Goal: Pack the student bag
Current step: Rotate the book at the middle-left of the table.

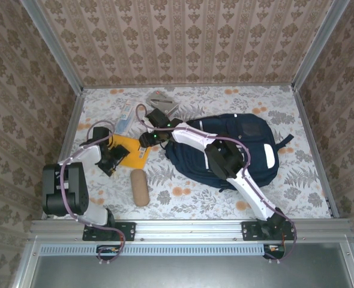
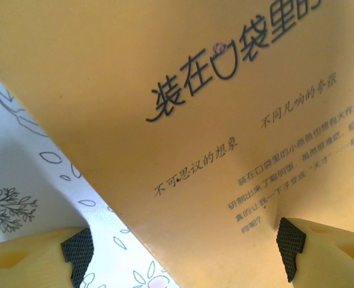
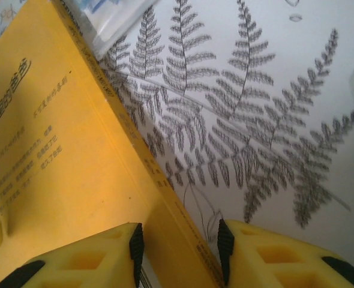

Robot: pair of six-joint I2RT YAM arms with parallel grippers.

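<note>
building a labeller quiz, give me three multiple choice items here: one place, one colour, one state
1. The student bag is: A red B navy C green
2. The tan pouch lies: A on the bag B nearer the arm bases than the yellow book C against the far wall
3. The left gripper is: A open B shut on the pouch C inside the bag
Answers: B, dark blue fabric; B, below the book in the top view; A, pads wide apart over the book.
</note>
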